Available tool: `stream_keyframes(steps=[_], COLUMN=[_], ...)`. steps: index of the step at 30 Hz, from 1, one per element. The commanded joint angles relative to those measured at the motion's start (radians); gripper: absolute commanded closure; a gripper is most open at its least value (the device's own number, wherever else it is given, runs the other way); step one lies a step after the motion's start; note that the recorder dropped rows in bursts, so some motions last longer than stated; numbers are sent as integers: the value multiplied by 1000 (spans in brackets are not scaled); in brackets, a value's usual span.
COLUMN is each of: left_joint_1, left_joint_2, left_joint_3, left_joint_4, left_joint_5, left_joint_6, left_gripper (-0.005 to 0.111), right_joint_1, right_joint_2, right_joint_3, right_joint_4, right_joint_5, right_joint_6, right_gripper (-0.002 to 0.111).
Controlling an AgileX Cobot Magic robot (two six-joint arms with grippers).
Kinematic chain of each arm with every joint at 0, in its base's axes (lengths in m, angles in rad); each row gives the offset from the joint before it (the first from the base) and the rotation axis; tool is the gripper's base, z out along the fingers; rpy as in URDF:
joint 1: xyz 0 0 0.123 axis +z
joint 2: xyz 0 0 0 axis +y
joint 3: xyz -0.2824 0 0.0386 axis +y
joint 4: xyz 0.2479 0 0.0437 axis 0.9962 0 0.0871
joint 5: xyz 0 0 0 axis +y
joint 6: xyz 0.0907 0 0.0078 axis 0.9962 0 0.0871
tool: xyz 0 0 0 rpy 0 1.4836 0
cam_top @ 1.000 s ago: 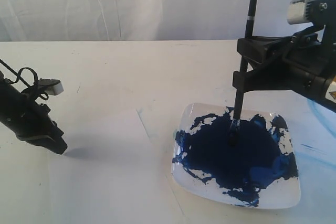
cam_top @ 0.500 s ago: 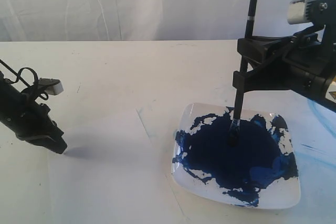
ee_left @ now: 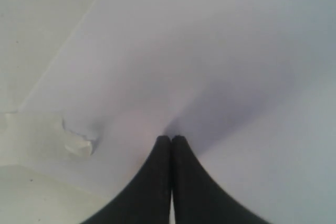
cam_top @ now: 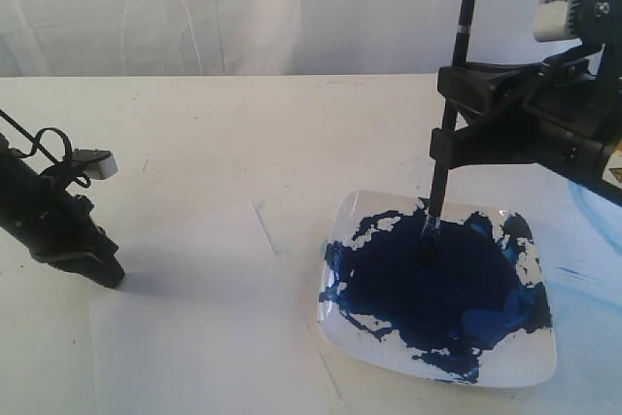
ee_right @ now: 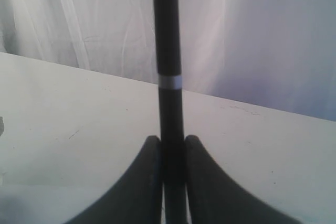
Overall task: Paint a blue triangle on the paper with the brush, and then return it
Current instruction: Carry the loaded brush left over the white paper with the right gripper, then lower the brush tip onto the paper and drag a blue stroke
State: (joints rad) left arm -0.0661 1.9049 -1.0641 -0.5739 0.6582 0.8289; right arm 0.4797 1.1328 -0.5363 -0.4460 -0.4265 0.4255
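Exterior view: your right gripper is clamped on the long black-handled brush, upright, bristles in the dark navy paint pool on the white square plate; lift straight, shed drips first; left gripper, jaws together, rests on the plain white paper.

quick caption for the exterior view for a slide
Right gripper holds the brush upright, tip at the plate's blue paint; left gripper shut over the paper.

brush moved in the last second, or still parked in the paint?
Yes, slightly upward. Against the plate, the brush tip sits higher over the paint, and the handle top now leaves the frame.
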Motion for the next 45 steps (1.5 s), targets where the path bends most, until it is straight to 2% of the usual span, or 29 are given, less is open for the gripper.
stream_keyframes(steps=[1,4,9,16,22,28,36,45], left_joint_1=[-4,-4,-4,-4,-4,-4,-4,-4], left_joint_2=[24,24,24,24,24,2,-13,-14], left_joint_3=[9,9,9,9,-4,-46,-46,-41], left_joint_4=[6,12,71,82,82,82,82,82], left_joint_5=[7,7,9,7,24,76,76,67], left_joint_6=[5,5,-15,-26,-30,-45,-45,-45], left_gripper=[107,107,107,107,107,107,107,107], right_joint_1=[-2,-1,26,118,221,291,347,357], right_joint_2=[-7,-7,-4,70,220,357,541,698], right_joint_3=[2,-2,-15,-72,-127,-202,-321,-409], right_joint_4=[-29,-88,-148,-186,-193,-200,-205,-276], right_joint_5=[-123,-222,-260,-342,-455,-494,-555,-662], right_joint_6=[3,9,91,141,140,136,118,118], right_gripper=[108,108,108,108,108,108,108,108])
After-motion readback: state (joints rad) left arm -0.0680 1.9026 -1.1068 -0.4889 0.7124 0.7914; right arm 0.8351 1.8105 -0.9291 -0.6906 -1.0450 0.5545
